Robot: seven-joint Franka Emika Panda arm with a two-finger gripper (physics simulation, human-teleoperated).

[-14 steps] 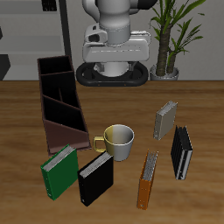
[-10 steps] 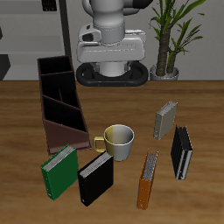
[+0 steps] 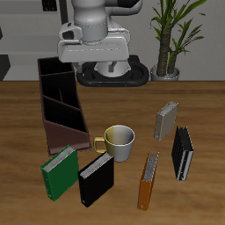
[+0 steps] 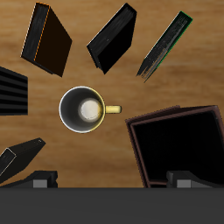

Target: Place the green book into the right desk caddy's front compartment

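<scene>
Caddy cut off, green book edge-on.

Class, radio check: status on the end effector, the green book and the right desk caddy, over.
End effector high near the base, holding nothing; open or shut unclear. Green book on the table, ungrasped, just in front of the right desk caddy. Mug beside the caddy, off the route.
</scene>
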